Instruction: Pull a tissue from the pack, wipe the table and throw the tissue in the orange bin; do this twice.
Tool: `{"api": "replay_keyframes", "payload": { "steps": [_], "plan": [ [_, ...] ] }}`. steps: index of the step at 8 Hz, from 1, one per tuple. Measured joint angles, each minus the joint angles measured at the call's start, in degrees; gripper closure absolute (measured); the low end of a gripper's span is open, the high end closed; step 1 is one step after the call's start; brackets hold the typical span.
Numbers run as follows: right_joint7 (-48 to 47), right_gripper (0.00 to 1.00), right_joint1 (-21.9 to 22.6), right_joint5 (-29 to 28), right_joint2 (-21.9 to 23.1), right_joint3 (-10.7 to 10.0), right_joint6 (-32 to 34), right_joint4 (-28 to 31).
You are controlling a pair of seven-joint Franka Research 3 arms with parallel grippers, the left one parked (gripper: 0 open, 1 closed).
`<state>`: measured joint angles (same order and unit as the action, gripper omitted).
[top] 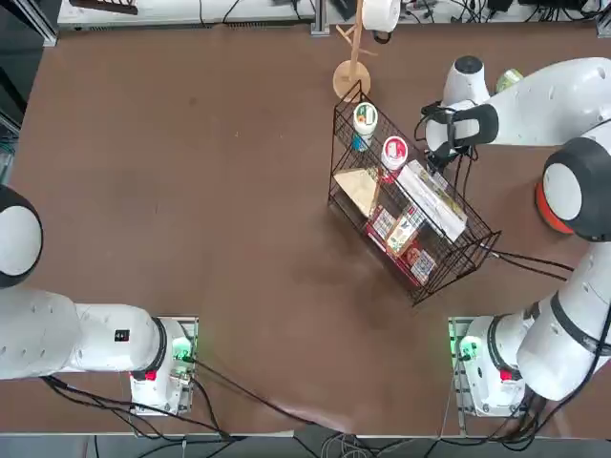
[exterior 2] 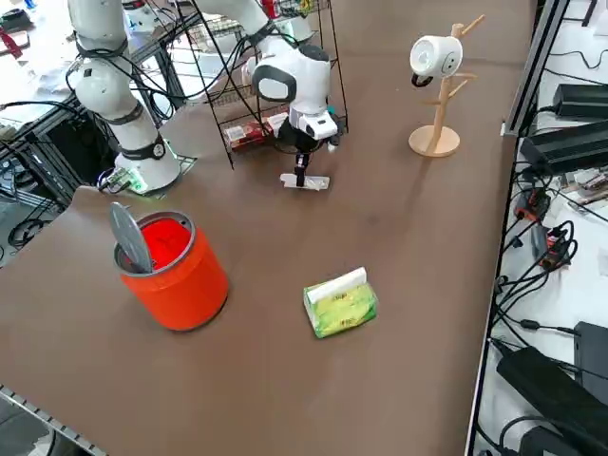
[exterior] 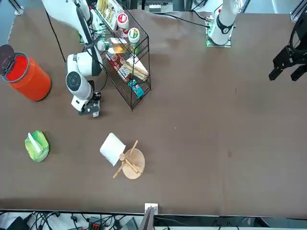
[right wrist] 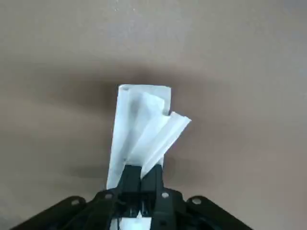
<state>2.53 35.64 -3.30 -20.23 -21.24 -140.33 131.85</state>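
Observation:
My right gripper (right wrist: pixel 140 175) is shut on a white tissue (right wrist: pixel 144 127) and holds it down against the dark-brown table (right wrist: pixel 240 57). In the right side view the gripper (exterior 2: pixel 300 171) points straight down just in front of the wire rack, and the tissue (exterior 2: pixel 306 181) lies flat under it. The green pack (exterior 2: pixel 340 304) with its white tuft lies apart, nearer the table's right edge, also visible as the pack (exterior: pixel 37 145) in the front view. The orange bin (exterior 2: pixel 171 261) stands open beside it, seen as the orange bin (exterior: pixel 26 76) from the front.
A black wire basket rack (top: pixel 410 210) full of packets and cups stands right beside the gripper. A wooden stand (exterior: pixel 130 164) carrying a white mug stands at the far side. The bin's grey lid (exterior 2: pixel 128 237) leans at its rim.

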Motion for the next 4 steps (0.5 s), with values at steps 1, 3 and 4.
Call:
{"api": "replay_keyframes", "payload": {
  "steps": [1,3,4],
  "plan": [
    [0.00,0.99,-0.04,1.65,0.08,-0.55,0.02,0.22],
    [0.04,0.99,-0.65,4.40,-0.01,-1.84,-0.20,0.87],
    [0.09,0.99,-0.79,4.52,0.04,-1.88,-0.26,0.95]
  ]
}}
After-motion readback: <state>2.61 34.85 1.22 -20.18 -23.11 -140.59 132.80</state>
